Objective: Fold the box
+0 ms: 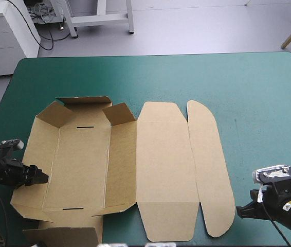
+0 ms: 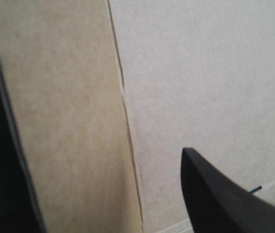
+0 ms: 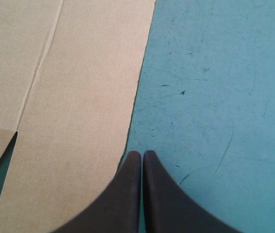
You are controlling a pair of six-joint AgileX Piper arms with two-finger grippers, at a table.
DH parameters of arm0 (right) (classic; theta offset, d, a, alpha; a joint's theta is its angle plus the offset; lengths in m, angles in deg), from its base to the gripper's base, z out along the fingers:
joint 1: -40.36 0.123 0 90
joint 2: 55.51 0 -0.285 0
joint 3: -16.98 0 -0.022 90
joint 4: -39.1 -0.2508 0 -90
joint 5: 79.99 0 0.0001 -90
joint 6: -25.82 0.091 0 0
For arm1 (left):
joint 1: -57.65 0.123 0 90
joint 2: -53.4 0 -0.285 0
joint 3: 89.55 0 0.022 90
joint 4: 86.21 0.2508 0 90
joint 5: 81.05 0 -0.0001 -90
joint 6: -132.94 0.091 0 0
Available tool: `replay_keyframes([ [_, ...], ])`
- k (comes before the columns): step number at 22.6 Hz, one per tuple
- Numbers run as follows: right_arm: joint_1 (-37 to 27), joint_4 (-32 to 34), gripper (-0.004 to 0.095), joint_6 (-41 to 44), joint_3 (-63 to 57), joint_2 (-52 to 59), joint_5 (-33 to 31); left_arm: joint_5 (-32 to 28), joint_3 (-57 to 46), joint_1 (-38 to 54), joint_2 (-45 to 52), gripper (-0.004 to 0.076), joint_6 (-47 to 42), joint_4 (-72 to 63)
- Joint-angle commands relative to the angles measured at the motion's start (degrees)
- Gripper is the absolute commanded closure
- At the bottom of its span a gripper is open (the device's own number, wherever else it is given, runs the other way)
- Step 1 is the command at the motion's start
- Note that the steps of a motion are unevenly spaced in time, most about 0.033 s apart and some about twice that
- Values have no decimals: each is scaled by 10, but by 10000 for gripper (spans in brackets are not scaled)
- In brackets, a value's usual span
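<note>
DESK: What sits closest in the frame?

ROBOT: My right gripper [image 3: 142,154], fingers pressed together into a single point, low over the teal-green cover [image 3: 215,97] at the table's near right. The tip stands just beside the curved near corner of the tuck flap [image 3: 79,121]. Whether it touches the board, I cannot tell.

DESK: And the other arm?

ROBOT: My left gripper [image 1: 42,178] is at the left wall [image 1: 40,144] of the box [image 1: 81,164], about midway along it. From that wrist only one finger [image 2: 225,199] shows plainly. It stands off to one side over the floor panel [image 2: 200,73], not at the middle, so the pair is spread. (A dark band runs beyond the wall's outer edge, and I cannot say whether it is the partner finger.)

DESK: Where does the box lie?

ROBOT: Across the left and middle of the table, partly formed. Nearest, an end flap [image 1: 66,234] lies out toward the near edge. Next comes the near slot [image 1: 73,209], then the floor panel with the left wall leaning up and outward beside it. To the right, the lid [image 1: 166,164] and tuck flap lie flat on the cover. Farther back is the far slot [image 1: 85,126]. Behind it the far end wall [image 1: 84,102] stands raised, with a corner flap [image 1: 120,113] upright beside it. Beyond that the cover runs to the table's far edge.
</note>
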Motion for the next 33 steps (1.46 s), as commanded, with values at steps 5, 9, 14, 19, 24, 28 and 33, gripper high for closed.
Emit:
replay_keyframes([
  [5, 2, -6, 912, -2, 14, -1, 25, 58, 12, -5, 12, 416, -10, -15],
  [9, 2, -6, 912, -2, 14, -1, 25, 58, 12, -5, 12, 469, -27, 8],
  [14, 2, -6, 912, -2, 14, -1, 25, 59, 12, -5, 12, 536, -60, 51],
  [19, 2, -6, 912, -2, 14, -1, 25, 59, 12, -5, 12, 731, -58, 58],
  [24, 2, -6, 912, -2, 14, -1, 25, 59, 12, -11, 12, 731, -52, 58],
  [28, 2, -6, 912, -2, 14, -1, 25, 59, 14, -50, 15, 734, -75, 57],
  [33, 2, -6, 912, -2, 14, -1, 25, 43, 87, -143, 16, 734, -110, 80],
])
